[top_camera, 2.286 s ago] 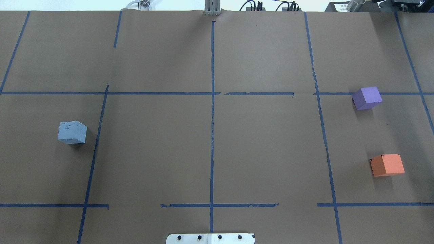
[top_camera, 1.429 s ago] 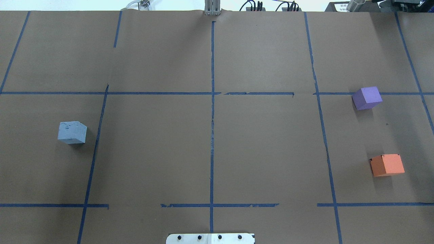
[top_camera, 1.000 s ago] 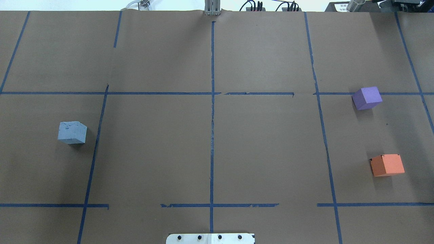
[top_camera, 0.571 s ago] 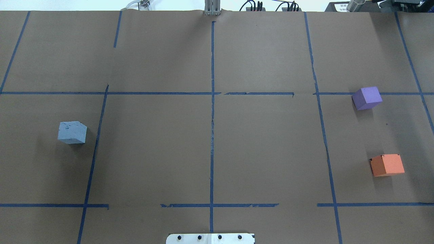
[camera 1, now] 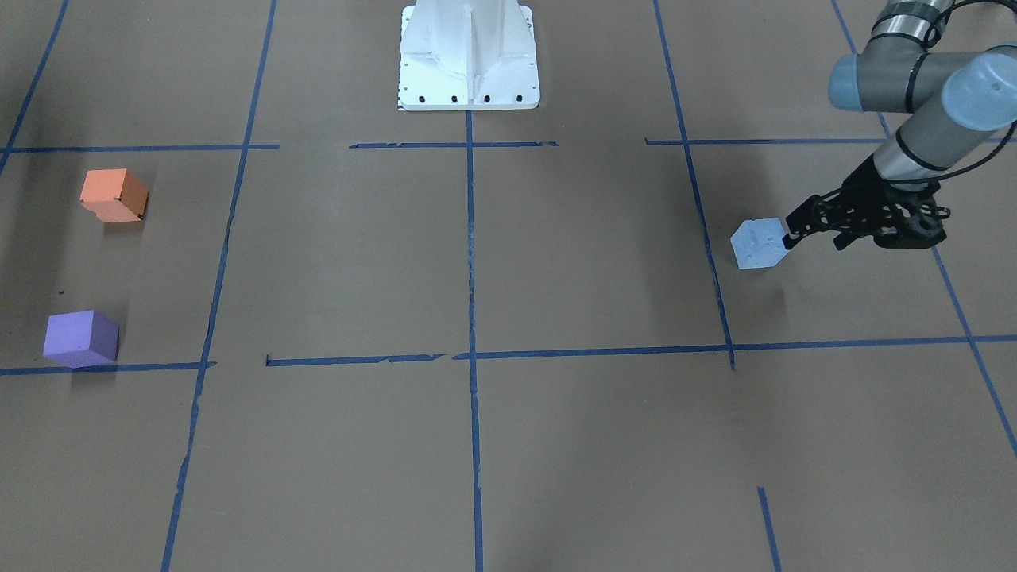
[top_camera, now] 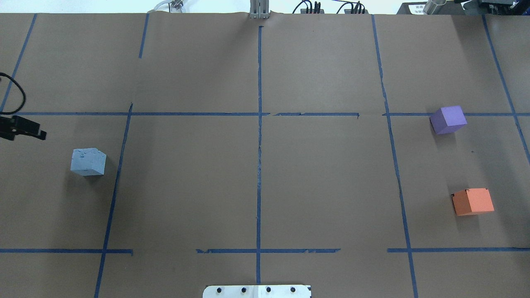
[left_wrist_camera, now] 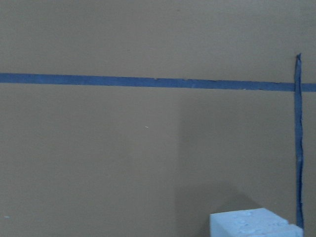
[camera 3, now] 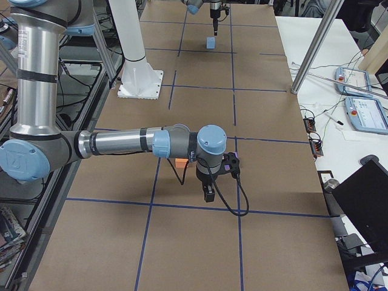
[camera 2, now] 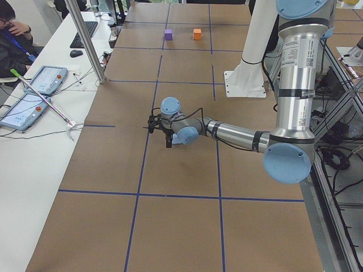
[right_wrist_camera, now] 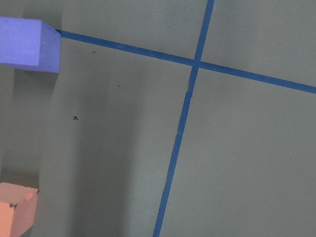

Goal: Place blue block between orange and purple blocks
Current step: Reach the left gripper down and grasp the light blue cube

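The pale blue block (top_camera: 87,162) sits on the table's left side; it also shows in the front view (camera 1: 759,243) and at the bottom of the left wrist view (left_wrist_camera: 254,224). My left gripper (top_camera: 41,134) hangs above the table beside it, to its far left, apart from it, empty, with fingers wide open (camera 1: 789,234). The purple block (top_camera: 448,120) and orange block (top_camera: 473,201) sit apart on the right. My right gripper (camera 3: 209,194) hovers near the orange block (camera 3: 180,162), empty; I cannot tell whether it is open or closed.
Brown paper with blue tape lines (top_camera: 259,145) covers the table. The white robot base plate (top_camera: 256,291) is at the near edge. Open paper lies between the purple and orange blocks (right_wrist_camera: 98,128). An operator's desk with tablets (camera 2: 39,85) runs along the far side.
My left gripper has come into the overhead view at the left edge, near the blue block. None of the three blocks has moved.
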`<state>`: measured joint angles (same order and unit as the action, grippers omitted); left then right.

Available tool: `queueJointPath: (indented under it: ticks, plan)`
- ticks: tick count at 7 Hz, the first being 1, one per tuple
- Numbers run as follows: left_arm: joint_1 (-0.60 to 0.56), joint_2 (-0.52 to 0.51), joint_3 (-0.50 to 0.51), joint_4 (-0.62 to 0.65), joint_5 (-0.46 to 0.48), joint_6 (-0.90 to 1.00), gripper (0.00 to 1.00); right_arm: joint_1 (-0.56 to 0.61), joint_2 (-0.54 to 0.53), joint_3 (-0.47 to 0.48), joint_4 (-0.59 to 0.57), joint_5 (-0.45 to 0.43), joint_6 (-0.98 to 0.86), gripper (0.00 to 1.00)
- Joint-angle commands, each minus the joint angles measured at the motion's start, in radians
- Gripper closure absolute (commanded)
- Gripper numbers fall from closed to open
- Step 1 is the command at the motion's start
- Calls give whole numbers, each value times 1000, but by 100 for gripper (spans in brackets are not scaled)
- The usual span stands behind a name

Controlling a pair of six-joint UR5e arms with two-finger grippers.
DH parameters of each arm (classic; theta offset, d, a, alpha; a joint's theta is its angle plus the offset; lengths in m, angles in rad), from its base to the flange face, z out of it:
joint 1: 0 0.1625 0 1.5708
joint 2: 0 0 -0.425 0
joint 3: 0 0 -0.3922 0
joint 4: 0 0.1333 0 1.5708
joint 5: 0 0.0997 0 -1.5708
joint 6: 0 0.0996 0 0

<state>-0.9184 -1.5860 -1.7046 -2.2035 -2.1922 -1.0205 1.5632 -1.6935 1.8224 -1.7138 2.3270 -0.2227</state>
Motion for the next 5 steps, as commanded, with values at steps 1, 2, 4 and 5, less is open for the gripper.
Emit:
queueJointPath:
  ticks: [1,2,4,5]
  plan:
    - [62,-19,5,-2,19,-55,0,0,0,0,0,0,-3,0]
    - [85,-20,5,19,22,-56,0,0,-2,0,0,0,-3,0]
    - [130,-47,-1,111,95,-55,0,0,-2,0,0,0,-3,0]
    - [136,-74,-3,164,103,-55,12,0,-2,-2,0,-2,-3,0]
